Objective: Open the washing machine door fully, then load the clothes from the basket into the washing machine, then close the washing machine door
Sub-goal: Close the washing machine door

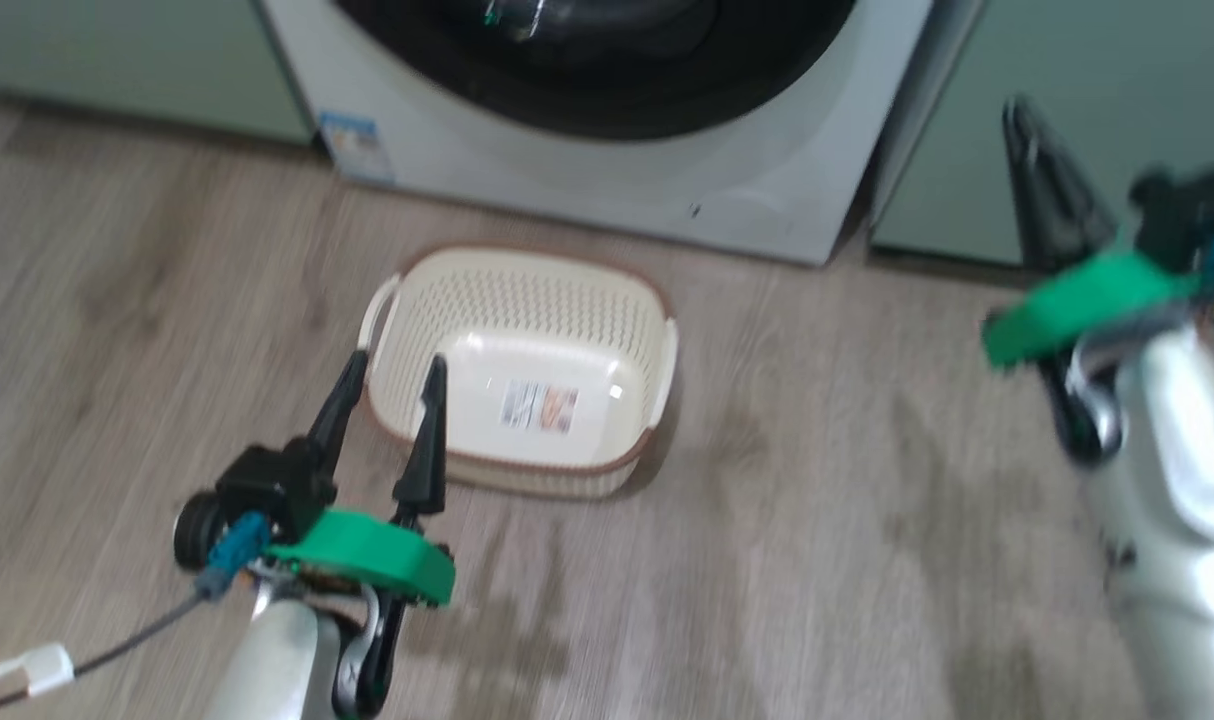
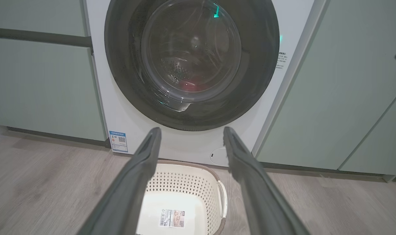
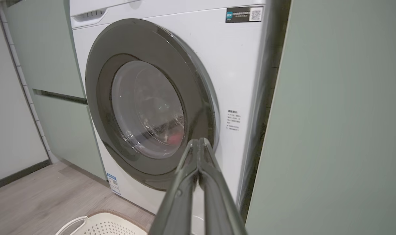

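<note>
Wood-look floor, washing machine door looking shut, basket empty
Red through the glass, the clothes lay inside the washing machine. Left gripper hung spread wide and empty above the basket; right gripper, pinched shut, pointed at the door's right edge, suited to pressing it home

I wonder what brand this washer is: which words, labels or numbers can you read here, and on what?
No text is legible.
Blue sticker, low on the white front-loading washing machine: QR code, print too small.
Dark label at its top corner: QR code, print too small.
Grey lines beside the black-rimmed round glass door: too small.
Sticker on the floor of the cream perforated plastic basket: words blurred.
</note>
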